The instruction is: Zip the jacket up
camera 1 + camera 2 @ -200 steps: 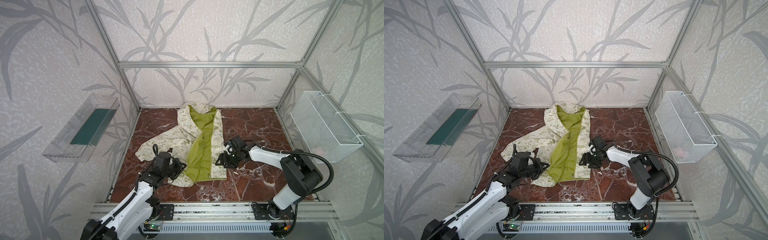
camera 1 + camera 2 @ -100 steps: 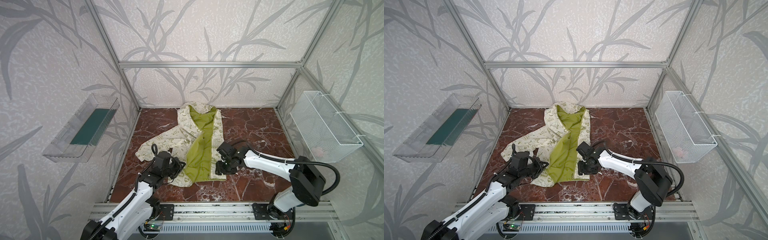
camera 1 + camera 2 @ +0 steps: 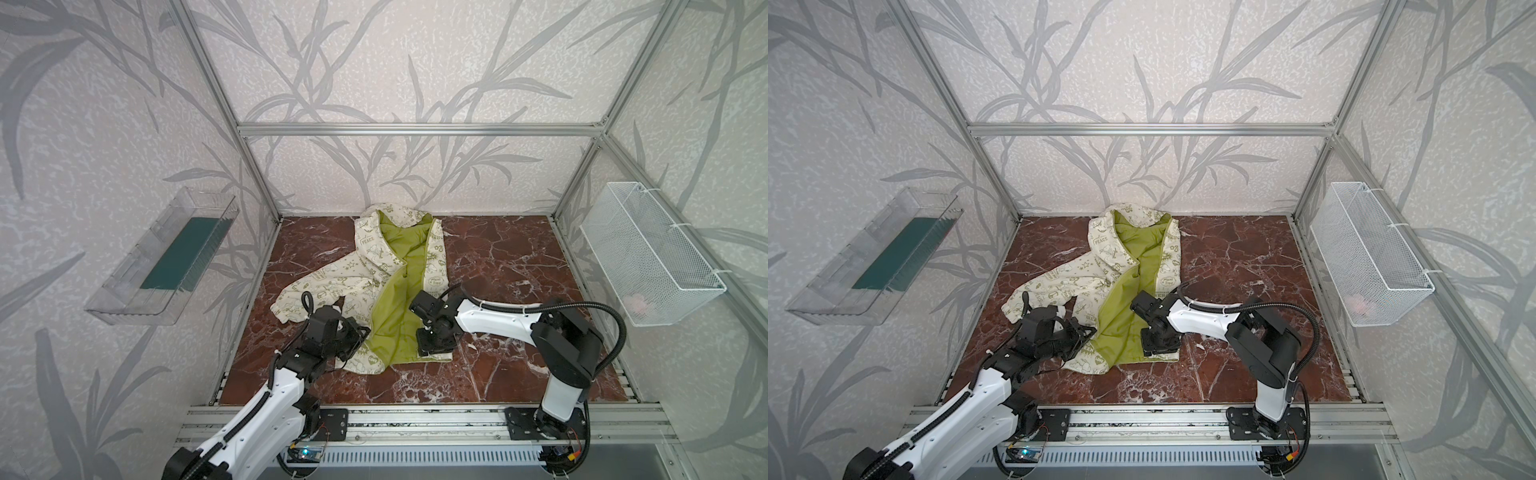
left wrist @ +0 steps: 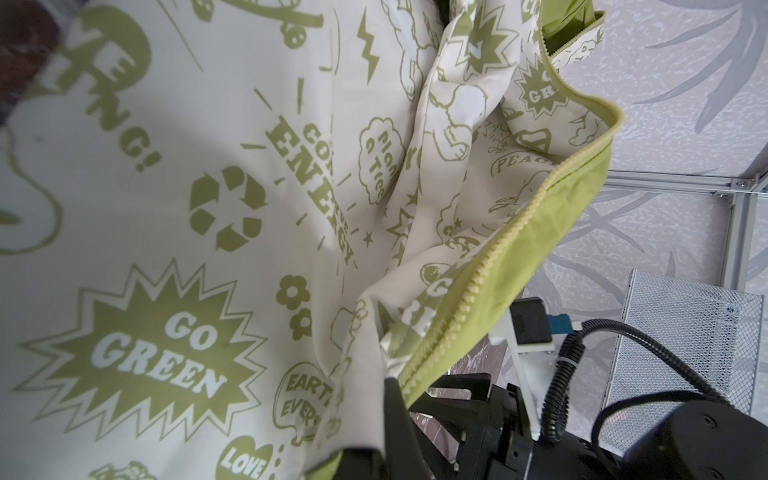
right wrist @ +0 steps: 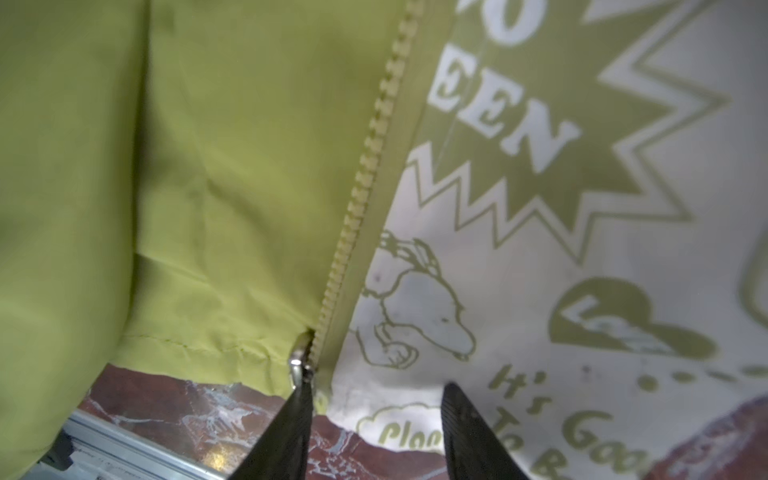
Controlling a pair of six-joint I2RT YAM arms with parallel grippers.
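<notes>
The cream jacket [image 3: 370, 266] [image 3: 1100, 278] lies open on the marble floor in both top views, its lime lining up. My left gripper [image 3: 360, 333] [image 3: 1087, 332] is shut on the lower edge of the jacket's left front panel; the left wrist view shows printed fabric [image 4: 199, 208] and zipper teeth [image 4: 494, 270] bunched at the gripper [image 4: 392, 388]. My right gripper [image 3: 432, 351] [image 3: 1158, 348] stands over the right panel's bottom hem. In the right wrist view it [image 5: 376, 390] is open astride the hem corner, one fingertip [image 5: 303, 395] touching the silver zipper slider [image 5: 299, 361].
A white wire basket [image 3: 648, 257] hangs on the right wall and a clear tray [image 3: 166, 257] on the left wall. Aluminium frame rails [image 3: 415, 415] run along the front edge of the marble floor [image 3: 498, 257].
My right gripper has moved from beside the jacket's right edge leftward and forward onto its bottom hem, and its jaws have narrowed. The left gripper has stayed shut and still.
</notes>
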